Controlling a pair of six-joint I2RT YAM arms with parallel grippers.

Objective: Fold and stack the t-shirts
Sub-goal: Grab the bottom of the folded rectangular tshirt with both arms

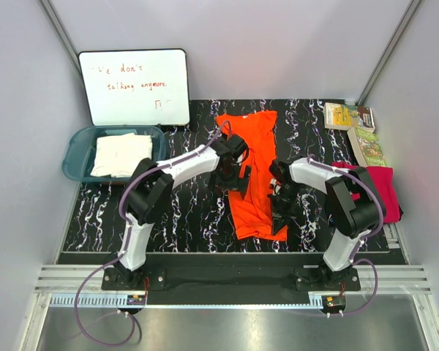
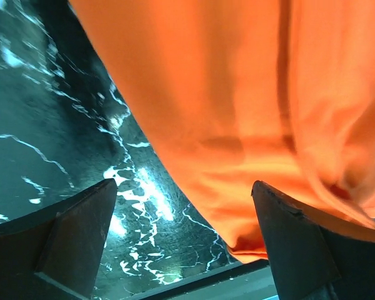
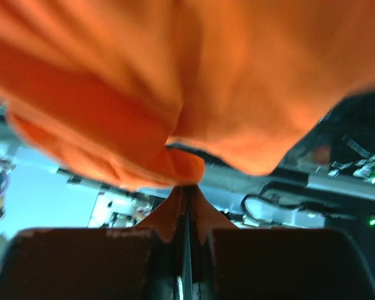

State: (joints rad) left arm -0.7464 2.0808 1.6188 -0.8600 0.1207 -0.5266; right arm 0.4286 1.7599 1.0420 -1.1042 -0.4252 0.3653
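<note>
The orange t-shirt lies as a long narrow strip down the middle of the black marbled mat. My left gripper is open at its left edge. In the left wrist view the fingers stand wide apart low over the mat, with the orange cloth reaching the right finger. My right gripper is shut on the shirt's right edge near its near end. In the right wrist view the pinched orange fabric bunches above the closed gripper. The cream-white t-shirt lies in the teal tub. The magenta-pink t-shirt lies at the right, partly behind my right arm.
The teal tub stands at the mat's left edge. A whiteboard leans on the back wall. Colourful booklets lie at the back right. Bare mat shows left of the orange shirt.
</note>
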